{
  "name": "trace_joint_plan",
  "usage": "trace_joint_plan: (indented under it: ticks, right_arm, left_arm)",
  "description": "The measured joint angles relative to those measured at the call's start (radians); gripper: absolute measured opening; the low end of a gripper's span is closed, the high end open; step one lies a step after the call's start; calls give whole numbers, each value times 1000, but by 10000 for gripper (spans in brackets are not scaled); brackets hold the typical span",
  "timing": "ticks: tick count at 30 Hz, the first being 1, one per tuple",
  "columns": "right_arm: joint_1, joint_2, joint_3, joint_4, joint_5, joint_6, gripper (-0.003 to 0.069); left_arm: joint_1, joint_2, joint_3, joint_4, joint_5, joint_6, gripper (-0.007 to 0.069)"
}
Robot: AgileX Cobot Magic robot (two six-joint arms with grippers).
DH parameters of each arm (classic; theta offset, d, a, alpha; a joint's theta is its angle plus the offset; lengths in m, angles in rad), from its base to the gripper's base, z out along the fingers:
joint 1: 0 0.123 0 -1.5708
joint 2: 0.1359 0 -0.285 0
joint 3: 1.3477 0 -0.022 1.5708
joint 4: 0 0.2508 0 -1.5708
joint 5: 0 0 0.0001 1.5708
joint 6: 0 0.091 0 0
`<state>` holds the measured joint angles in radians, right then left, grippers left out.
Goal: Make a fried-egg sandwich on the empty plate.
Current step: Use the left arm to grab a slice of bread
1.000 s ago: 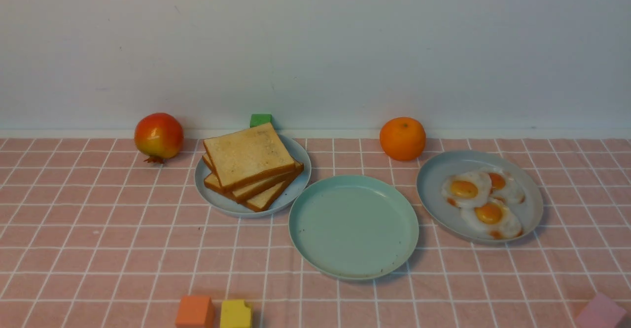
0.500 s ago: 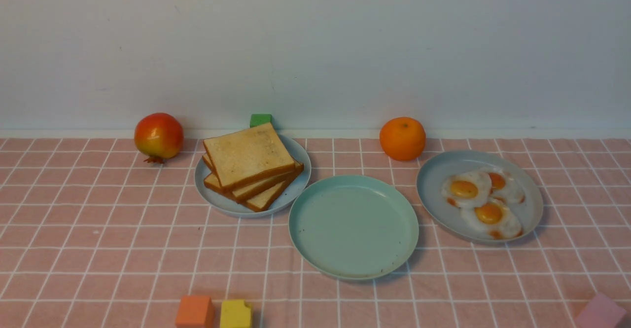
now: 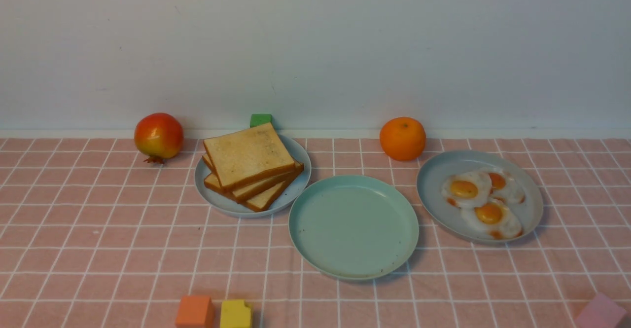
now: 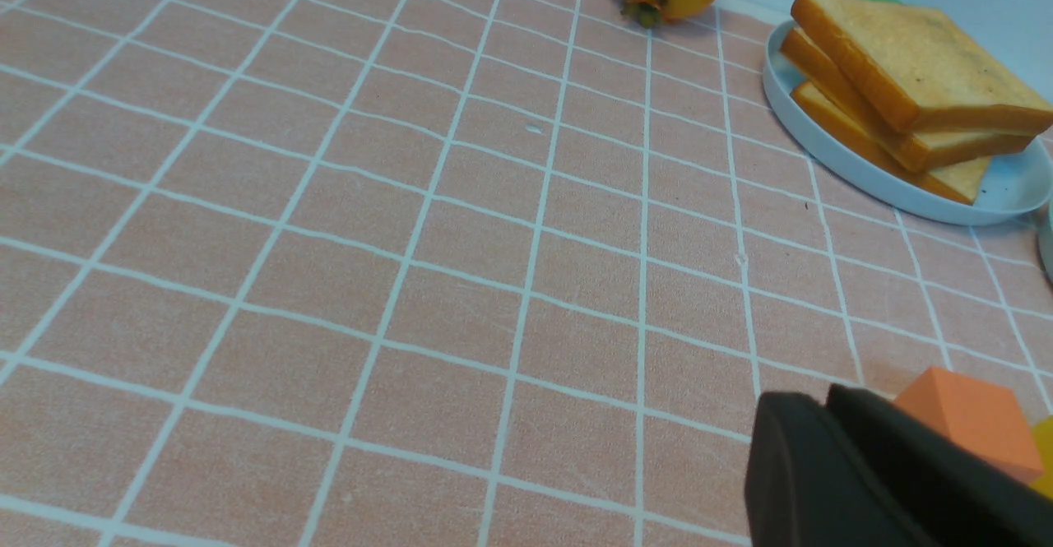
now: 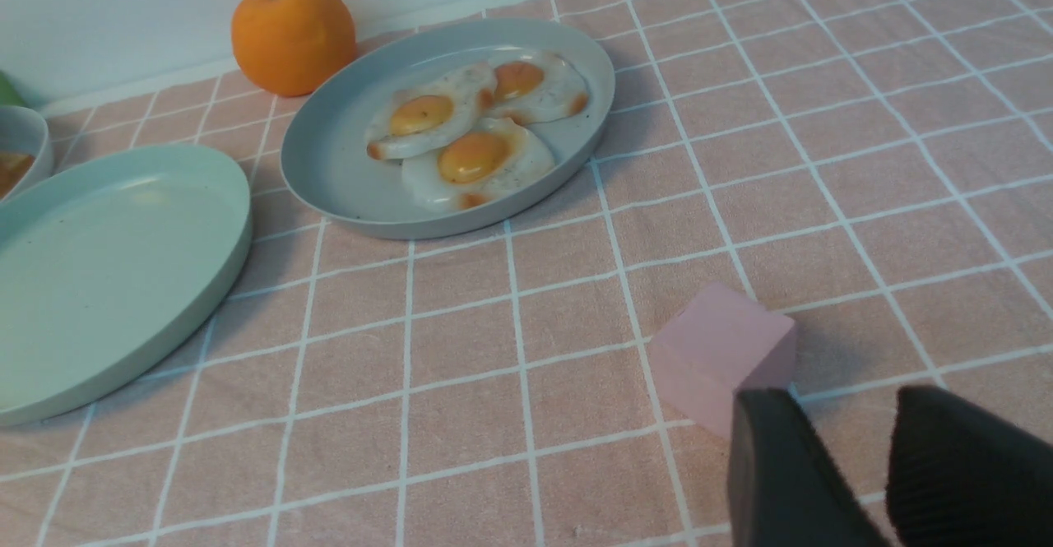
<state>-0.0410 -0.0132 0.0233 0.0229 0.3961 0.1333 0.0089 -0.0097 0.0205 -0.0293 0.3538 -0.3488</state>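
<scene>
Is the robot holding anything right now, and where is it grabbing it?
Nothing is held. The left tool is shut and empty; the right tool is open and empty.

A: Empty plate [image 3: 353, 227] — appearance?
B: Round, mint-green, low raised rim, a few dark specks near the front edge.
A: Pose, position?
B: Lies flat, nothing on it — mid-field on the pink checked cloth [image 3: 98, 249].

Pomegranate [image 3: 158, 137], mandarin [image 3: 402, 138], green block [image 3: 260, 120] near wall [image 3: 315, 47]; orange cube [image 3: 195, 311], yellow cube [image 3: 235, 313], pink block [image 3: 600, 312].
</scene>
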Motion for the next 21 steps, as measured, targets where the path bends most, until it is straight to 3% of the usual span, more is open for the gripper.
trace_joint_plan:
  ticks: [5,9,10,11,14,18,21]
  right_arm:
    - [0,0,0,0,0,0,239]
    - [0,0,0,0,0,0,239]
    - [0,0,0,0,0,0,239]
    - [0,0,0,0,0,0,239]
    - [0,0,0,0,0,0,239]
    - [0,0,0,0,0,0,239]
    - [0,0,0,0,0,0,239]
  left_arm:
    - [0,0,3,-34,-34,-21,83]
    - [0,0,8,-238,-123,-139,88]
    - [0,0,9,-357,-172,-211,91]
    - [0,0,9,-371,-178,-211,92]
    - [0,0,9,-566,-269,-282,94]
    - [0,0,9,-707,-369,-295,95]
    - [0,0,9,-742,-376,-295,98]
